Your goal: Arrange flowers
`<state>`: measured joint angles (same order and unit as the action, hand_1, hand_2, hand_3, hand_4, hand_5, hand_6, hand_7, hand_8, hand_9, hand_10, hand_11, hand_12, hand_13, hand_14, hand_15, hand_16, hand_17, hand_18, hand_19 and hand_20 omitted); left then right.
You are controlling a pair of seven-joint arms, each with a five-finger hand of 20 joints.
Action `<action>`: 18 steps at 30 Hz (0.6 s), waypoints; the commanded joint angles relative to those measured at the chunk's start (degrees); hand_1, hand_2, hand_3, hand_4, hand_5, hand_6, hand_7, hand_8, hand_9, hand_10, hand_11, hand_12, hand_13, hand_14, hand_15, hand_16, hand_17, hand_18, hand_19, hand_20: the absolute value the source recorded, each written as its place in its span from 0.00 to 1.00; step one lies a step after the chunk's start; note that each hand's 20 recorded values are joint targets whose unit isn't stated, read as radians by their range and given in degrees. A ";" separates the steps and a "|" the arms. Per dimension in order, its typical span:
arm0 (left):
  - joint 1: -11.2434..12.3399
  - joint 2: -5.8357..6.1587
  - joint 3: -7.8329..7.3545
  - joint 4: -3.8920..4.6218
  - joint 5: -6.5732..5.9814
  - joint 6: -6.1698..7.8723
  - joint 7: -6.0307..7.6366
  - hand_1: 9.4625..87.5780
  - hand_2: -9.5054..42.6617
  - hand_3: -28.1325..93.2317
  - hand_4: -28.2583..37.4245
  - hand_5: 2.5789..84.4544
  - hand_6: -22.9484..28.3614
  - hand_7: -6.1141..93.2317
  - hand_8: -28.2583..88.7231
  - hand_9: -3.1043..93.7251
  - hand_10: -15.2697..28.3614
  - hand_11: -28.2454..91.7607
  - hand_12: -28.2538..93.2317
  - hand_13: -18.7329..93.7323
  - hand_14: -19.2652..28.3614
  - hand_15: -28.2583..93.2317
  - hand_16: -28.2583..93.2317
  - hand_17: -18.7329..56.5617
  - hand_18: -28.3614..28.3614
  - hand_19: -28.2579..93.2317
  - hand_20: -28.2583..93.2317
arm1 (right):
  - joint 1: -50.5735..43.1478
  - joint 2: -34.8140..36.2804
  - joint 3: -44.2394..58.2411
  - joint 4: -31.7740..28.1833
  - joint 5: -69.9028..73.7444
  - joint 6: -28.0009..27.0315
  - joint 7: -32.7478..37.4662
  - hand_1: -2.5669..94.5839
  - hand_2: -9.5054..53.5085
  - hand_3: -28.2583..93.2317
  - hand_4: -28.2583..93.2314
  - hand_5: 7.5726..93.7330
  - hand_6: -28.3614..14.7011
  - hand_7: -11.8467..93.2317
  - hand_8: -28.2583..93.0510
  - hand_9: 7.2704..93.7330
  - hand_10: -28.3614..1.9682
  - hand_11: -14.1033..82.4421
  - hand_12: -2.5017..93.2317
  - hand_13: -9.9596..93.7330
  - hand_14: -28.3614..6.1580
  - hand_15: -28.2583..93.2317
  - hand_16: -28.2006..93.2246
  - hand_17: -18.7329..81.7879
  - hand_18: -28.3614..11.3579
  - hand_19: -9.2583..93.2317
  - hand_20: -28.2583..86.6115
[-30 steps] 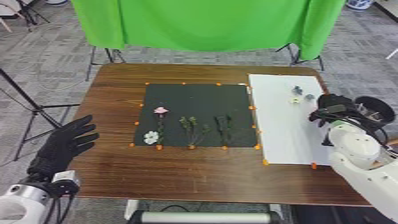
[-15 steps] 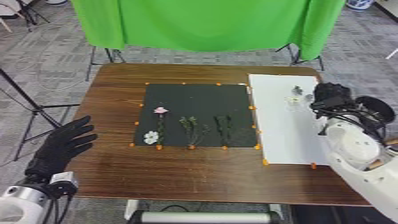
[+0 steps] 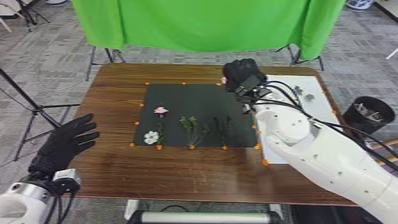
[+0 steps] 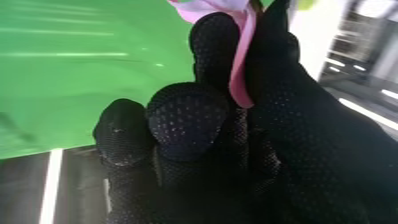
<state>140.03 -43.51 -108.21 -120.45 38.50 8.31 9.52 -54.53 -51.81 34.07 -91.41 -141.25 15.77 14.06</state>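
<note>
Right wrist view: the right hand (image 3: 240, 73) holds its fingers (image 4: 187, 117) together; they clamp a pink flower (image 4: 211, 7).

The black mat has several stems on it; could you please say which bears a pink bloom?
It is the stem right of the white flower, its bloom at the far end; the stems farther right show no pink.
</note>
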 commanded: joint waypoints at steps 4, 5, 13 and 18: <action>-0.49 0.12 0.22 0.68 0.44 -1.28 -1.10 0.20 0.21 0.81 0.02 0.34 0.53 0.25 0.15 0.30 0.65 0.42 0.34 0.36 0.75 0.51 0.22 0.12 0.90 0.61 0.28 | 1.89 -8.08 -6.41 2.37 -2.88 -3.43 -4.02 0.50 0.00 0.95 0.02 0.78 0.75 0.55 0.20 0.98 0.84 0.30 0.52 0.89 0.78 0.77 0.48 0.63 0.23 1.00 0.66; -0.77 0.15 0.44 0.78 0.45 -1.23 -1.21 0.20 0.21 0.81 0.02 0.34 0.53 0.25 0.15 0.30 0.65 0.42 0.34 0.36 0.75 0.51 0.22 0.12 0.90 0.61 0.28 | 2.17 -8.49 -7.21 2.96 -2.82 -3.32 -3.89 0.50 0.00 0.95 0.02 0.78 0.75 0.55 0.20 0.98 0.84 0.30 0.52 0.89 0.78 0.77 0.48 0.63 0.23 1.00 0.66; -2.28 0.33 1.34 1.31 0.82 -2.11 -1.87 0.20 0.21 0.81 0.02 0.34 0.53 0.25 0.15 0.30 0.64 0.42 0.35 0.36 0.75 0.51 0.22 0.12 0.90 0.61 0.28 | 4.22 -11.47 -12.11 7.18 -5.20 -1.68 -3.36 0.50 0.00 0.95 0.02 0.78 0.75 0.55 0.20 0.98 0.85 0.30 0.52 0.88 0.78 0.78 0.48 0.63 0.23 1.00 0.66; -2.50 0.38 1.54 1.38 0.83 -2.20 -1.89 0.20 0.21 0.81 0.02 0.34 0.53 0.25 0.15 0.30 0.65 0.42 0.34 0.36 0.75 0.51 0.22 0.12 0.90 0.61 0.28 | 5.66 -12.89 -14.20 8.96 -5.30 0.10 -2.45 0.50 0.00 0.95 0.01 0.78 0.76 0.55 0.19 0.98 0.86 0.30 0.52 0.88 0.78 0.79 0.48 0.63 0.23 1.00 0.67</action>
<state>137.73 -43.29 -106.97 -119.23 38.90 6.89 8.23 -50.75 -62.36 21.38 -83.42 -144.92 13.54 10.90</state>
